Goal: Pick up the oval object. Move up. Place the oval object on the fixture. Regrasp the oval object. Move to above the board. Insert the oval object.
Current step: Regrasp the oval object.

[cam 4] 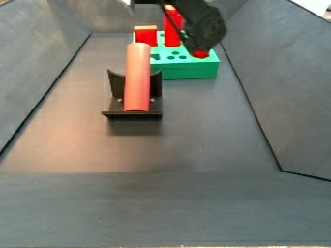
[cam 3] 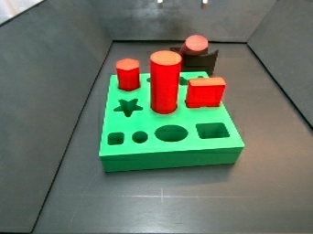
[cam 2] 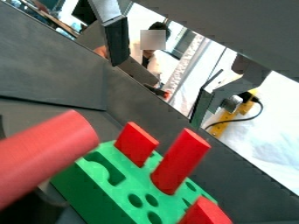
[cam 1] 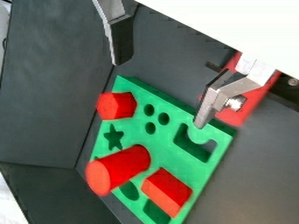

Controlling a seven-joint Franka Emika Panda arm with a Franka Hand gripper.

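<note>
peg (cam 4: 135,74): long, red, lying along fixture's notch | fixture (cam 4: 131,109): black, on floor | board (cam 3: 167,133): green, behind fixture | gripper (cam 4: 200,24): above board

Count from my end: one board (cam 3: 171,154) with three red pegs in it: one hex peg (cam 3: 127,73), one round cylinder (cam 3: 166,80) and one square block (cam 3: 206,91). Several empty holes (cam 3: 171,134). One oval object (cam 4: 138,70) on one fixture (cam 4: 130,114). One gripper (cam 4: 196,27), upper middle of a side view.
</note>
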